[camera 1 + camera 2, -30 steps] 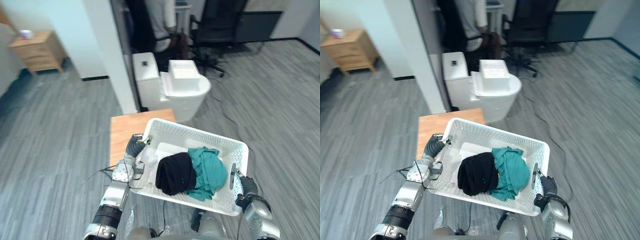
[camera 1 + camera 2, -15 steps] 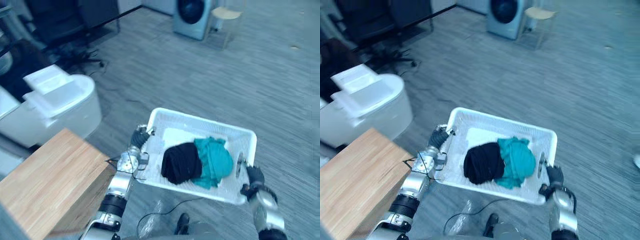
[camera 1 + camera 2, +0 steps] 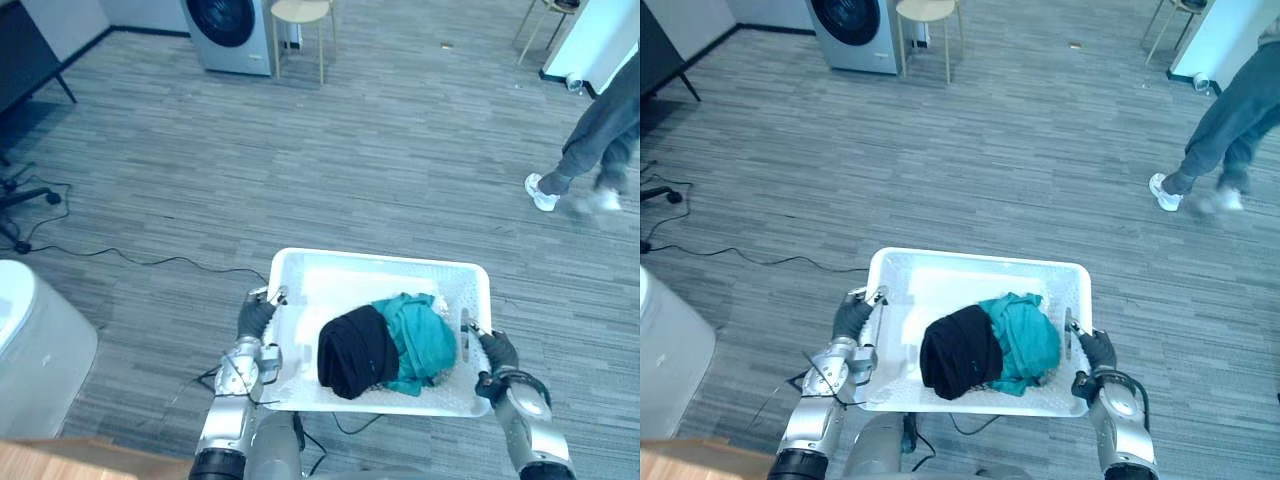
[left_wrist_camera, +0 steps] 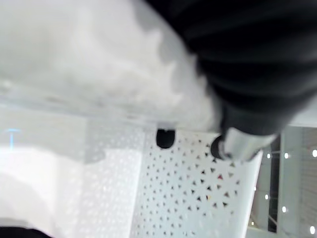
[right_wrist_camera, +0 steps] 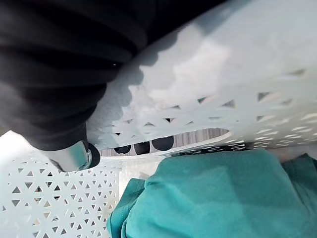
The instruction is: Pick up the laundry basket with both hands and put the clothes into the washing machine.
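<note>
grey plank-patterned flooring [image 3: 380, 160] spans the whole scene, near edge to far. nearest the robot, the white perforated laundry basket [image 3: 400, 262] is carried clear of the floor, roughly level, with its long side across the robot's front. the left hand [image 3: 255, 318] grips the basket's left short end, fingers curled over the rim. in the left wrist view a dark fingertip [image 4: 165, 138] shows on the inner side of the wall. the right hand [image 3: 497, 352] grips the opposite short end in the same way, its fingertips [image 5: 142, 147] hooked through the handle slot. holding at opposite ends probably balances the load and guards against tipping.

inside, toward the right end and the near wall, lie a black garment [image 3: 355, 350] and a teal garment [image 3: 422, 335], touching and bunched in a low heap. neither hangs over the edge, so the carry looks secure.

further off, at the right, a person's legs [image 3: 598, 130] cross the floor, well apart from the basket. farthest, at the upper left, stands the washing machine [image 3: 228, 28], its round dark door facing the room, with a small stool [image 3: 300, 12] just beside it.

judged stage: basket lifted, transport under way, loading not yet begun. open floor lies between basket and machine.
</note>
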You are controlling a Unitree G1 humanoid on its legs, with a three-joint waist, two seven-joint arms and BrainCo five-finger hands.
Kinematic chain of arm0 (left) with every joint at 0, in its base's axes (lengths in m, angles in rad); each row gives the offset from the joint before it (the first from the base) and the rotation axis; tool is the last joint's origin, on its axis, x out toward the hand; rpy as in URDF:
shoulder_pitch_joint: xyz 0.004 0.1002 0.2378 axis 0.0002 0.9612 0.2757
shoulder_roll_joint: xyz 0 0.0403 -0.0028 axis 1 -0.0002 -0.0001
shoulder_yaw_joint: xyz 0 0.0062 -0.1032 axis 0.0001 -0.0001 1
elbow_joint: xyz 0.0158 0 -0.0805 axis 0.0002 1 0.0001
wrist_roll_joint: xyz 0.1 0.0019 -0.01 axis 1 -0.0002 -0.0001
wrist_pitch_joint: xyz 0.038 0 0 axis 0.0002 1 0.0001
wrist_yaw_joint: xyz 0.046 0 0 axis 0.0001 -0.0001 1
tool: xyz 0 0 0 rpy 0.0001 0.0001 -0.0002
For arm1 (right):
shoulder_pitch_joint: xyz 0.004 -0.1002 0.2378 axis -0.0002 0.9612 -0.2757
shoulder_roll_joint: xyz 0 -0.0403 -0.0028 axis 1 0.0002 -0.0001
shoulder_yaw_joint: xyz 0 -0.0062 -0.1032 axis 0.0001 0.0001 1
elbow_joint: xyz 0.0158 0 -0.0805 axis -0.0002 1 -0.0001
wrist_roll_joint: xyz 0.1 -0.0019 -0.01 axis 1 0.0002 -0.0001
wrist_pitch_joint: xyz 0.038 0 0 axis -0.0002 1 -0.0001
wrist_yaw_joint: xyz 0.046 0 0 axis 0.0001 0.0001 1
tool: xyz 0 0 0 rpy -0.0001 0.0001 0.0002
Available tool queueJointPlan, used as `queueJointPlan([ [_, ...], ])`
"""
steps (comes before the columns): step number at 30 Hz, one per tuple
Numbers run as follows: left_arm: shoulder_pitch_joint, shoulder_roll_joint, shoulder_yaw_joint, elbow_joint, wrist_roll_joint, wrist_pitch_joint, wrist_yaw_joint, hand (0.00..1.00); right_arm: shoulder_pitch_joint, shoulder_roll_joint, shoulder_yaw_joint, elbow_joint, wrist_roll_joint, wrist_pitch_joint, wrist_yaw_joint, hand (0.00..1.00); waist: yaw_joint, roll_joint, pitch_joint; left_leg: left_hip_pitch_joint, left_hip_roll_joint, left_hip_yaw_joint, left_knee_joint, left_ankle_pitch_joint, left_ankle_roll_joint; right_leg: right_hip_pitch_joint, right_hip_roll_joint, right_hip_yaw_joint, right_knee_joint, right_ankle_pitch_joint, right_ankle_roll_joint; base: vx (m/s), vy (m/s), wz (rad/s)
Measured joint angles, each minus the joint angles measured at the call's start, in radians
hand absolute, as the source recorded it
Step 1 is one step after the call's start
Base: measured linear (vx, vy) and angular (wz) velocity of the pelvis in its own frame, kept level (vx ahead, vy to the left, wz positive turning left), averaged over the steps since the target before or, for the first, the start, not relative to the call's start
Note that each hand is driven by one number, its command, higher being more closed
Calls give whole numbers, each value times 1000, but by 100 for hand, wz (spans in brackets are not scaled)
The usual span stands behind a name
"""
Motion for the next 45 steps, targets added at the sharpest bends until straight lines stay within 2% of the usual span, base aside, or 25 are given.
queueJointPlan([
  [2, 25, 35, -2, -4, 5, 12, -2, 100, 16, 40, 1, 43, -3, 1, 11, 100, -23, -21, 2, 117, -69, 4, 20, -94, 32, -80, -121, -57, 321, 233, 70, 622, 241, 29],
  [3, 34, 46, -2, -12, 7, 15, -2, 100, 16, 50, 4, 55, -4, 1, 16, 100, -27, -14, 4, 153, -72, -1, 13, -118, 34, -90, -129, -54, 378, 271, 59, 545, 169, 11],
  [5, 42, 70, 8, -39, 13, 20, -2, 100, 8, 77, 12, 63, -4, 0, 27, 100, -24, 10, 10, 272, -65, -5, -37, -182, 32, -201, -150, -101, 474, 145, -78, 607, 156, -12],
  [8, 39, 86, 0, -42, 11, 19, -2, 100, 8, 78, 15, 63, -4, 0, 27, 100, -50, 47, 15, 420, -31, -12, -138, -224, 10, -326, -122, -203, 135, 95, -98, 589, 52, 0],
  [10, 26, 91, -5, -34, 10, 19, -3, 100, 11, 80, 11, 63, -4, 0, 24, 100, -76, 44, 16, 511, -28, -26, -201, -241, -17, -338, -102, -231, -297, 214, -44, 646, -49, 41],
  [12, 12, 104, -18, -13, 10, 18, 0, 100, 14, 78, 8, 57, -19, 0, 8, 100, -88, 16, 6, 613, -42, -44, -247, -276, -56, -386, -109, -211, -459, 285, -7, 792, -157, 58],
  [13, 26, 111, -19, -8, 10, 19, -1, 100, 27, 82, 12, 57, -32, 1, 3, 100, -102, 2, -10, 650, -43, -65, -222, -295, -59, -383, -101, -205, -451, 267, -51, 777, -206, 57],
  [14, 32, 89, -17, 4, 11, 24, -1, 100, 41, 79, 13, 53, -41, 1, -2, 100, -107, 26, -24, 643, -4, -96, -130, -312, -60, -383, -58, -161, -398, 361, -115, 975, -330, 37],
  [16, 44, 59, -13, 4, 13, 24, -2, 100, 70, 74, 8, 13, -49, 3, -3, 100, -97, 121, -43, 468, 157, -138, 323, -212, -53, -323, 52, -204, -357, 389, -148, 797, -317, 11],
  [17, 46, 56, -12, 4, 11, 24, -1, 100, 71, 68, 9, -1, -51, 7, -2, 100, -94, 149, -35, 421, 207, -150, 457, -102, -57, -286, 92, -215, -360, 394, -157, 629, -232, -49],
  [18, 60, 38, 10, 6, 10, 23, -1, 100, 66, 56, 26, -12, -56, 15, -3, 100, -57, 199, -35, 348, 283, -166, 657, 120, -85, -213, 174, -199, -378, 360, -191, 792, -201, -100],
  [19, 59, 16, 20, 7, 5, 23, -3, 100, 53, 43, 29, -12, -57, 20, -5, 100, -23, 208, -28, 253, 283, -191, 842, 81, -69, -135, 219, -161, -411, 329, -216, 789, -152, -106],
  [22, 60, 25, 32, 6, -16, 9, -3, 100, 29, 37, 48, -14, -58, 20, -6, 100, -5, 132, 18, 46, 215, -92, 902, -69, 9, 96, 200, -86, -519, 282, -220, 761, -73, -46],
  [24, 58, 24, 37, 4, -29, 0, -1, 100, 7, 27, 48, -14, -58, 18, -7, 100, 8, 117, 24, -43, 188, -26, 662, -120, -21, 179, 184, -48, -569, 250, -199, 777, 33, -61],
  [25, 55, 21, 41, 3, -29, -4, -2, 100, -6, 22, 48, -14, -59, 17, -8, 100, 7, 119, 27, -70, 163, -7, 469, -118, -31, 216, 173, -41, -586, 226, -186, 828, 134, -44],
  [27, 55, -1, 45, -3, -29, -3, -2, 100, -14, 4, 49, -14, -60, 14, -7, 100, 7, 136, 17, -56, 114, 18, -23, -39, -143, 270, 159, -21, -611, 177, -162, 699, 201, -35],
  [28, 53, -13, 46, -12, -28, -2, 0, 100, -19, -11, 49, -11, -60, 11, -6, 100, 12, 149, 16, -65, 112, 14, -111, 67, -143, 310, 158, 6, -630, 137, -139, 848, 316, -47],
  [30, 50, -6, 59, -11, -27, 5, 9, 100, -25, 11, 53, -10, -78, 11, -7, 100, 5, 100, 10, -62, 53, 21, -22, 84, -4, 337, 96, 12, -561, 63, -117, 812, 314, -18],
  [32, 41, -11, 59, -13, -27, 10, 12, 100, -33, 7, 46, -7, -79, 10, -4, 100, 6, 63, 25, -2, -9, 54, 49, -13, 80, 166, -9, 2, -80, 55, -28, 761, 304, 0],
  [34, 52, 14, 44, -14, -27, 11, 23, 100, -25, 30, 48, 2, -86, 10, -4, 100, -2, 28, 28, 92, -56, 76, 77, -88, 110, 36, -89, 28, 316, 240, 140, 655, 214, 21],
  [36, 65, 33, 42, -47, -25, 10, 28, 100, -27, 56, 53, 4, -86, 3, -3, 100, -13, 37, 32, 197, -67, 56, 74, -175, 105, -99, -101, 1, 532, 206, 50, 679, 130, 18],
  [38, 70, 53, 43, -63, -25, 4, 29, 100, -27, 71, 54, 4, -87, -8, -3, 100, -15, 43, 32, 264, -66, 48, 43, -211, 90, -184, -102, -30, 508, 144, -34, 447, 26, -1],
  [41, 58, 70, 33, -62, -27, 3, 36, 100, -25, 80, 53, -2, -86, -15, -7, 100, -35, 51, 35, 369, -56, 23, 3, -257, 55, -288, -117, -153, 102, 116, -67, 568, -59, 26],
  [42, 56, 74, 21, -61, -28, 2, 41, 100, -16, 79, 52, -15, -86, -15, -11, 100, -47, 52, 33, 409, -40, 17, 3, -285, 25, -265, -102, -215, -269, 201, -65, 572, -99, 40],
  [45, 52, 87, 2, -33, -28, 1, 41, 100, 12, 76, 53, -19, -86, -18, -29, 100, -53, 30, 13, 524, -39, -8, -27, -366, -37, -264, -100, -185, -471, 277, -35, 672, -185, 43],
])
